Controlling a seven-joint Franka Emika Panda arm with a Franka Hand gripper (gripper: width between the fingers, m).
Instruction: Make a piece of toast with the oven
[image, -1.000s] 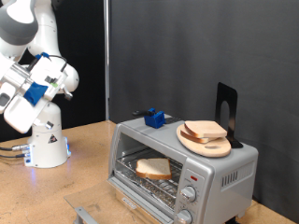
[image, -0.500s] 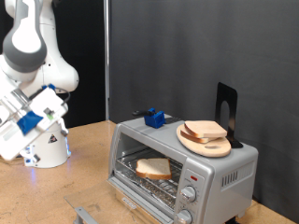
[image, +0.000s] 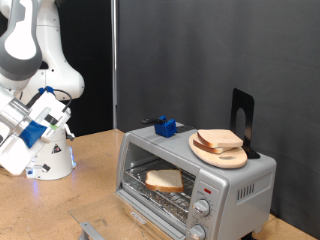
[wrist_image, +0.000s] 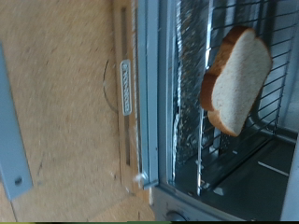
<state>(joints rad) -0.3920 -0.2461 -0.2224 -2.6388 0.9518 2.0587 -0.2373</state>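
Note:
The oven (image: 235, 185) is a silver-grey toaster oven at the exterior view's lower right, with its glass door dropped open. The piece of toast (image: 164, 180) lies flat on the wire rack inside. In the wrist view the toast (wrist_image: 238, 79) shows on the rack behind the open door and its handle (wrist_image: 125, 87). My gripper (image: 12, 150) hangs at the exterior view's far left edge, well away from the oven and near the robot base. Its fingers do not show in the wrist view, and nothing is seen in it.
A round wooden plate (image: 232, 159) with other bread slices (image: 218, 139) sits on top of the oven, beside a blue block (image: 165, 126) and a black stand (image: 243, 120). The grey metal strip (image: 92, 231) in front of the oven is the handle of its open door.
The arm has swung down and toward the exterior view's left, away from the oven. The toast and oven have not moved.

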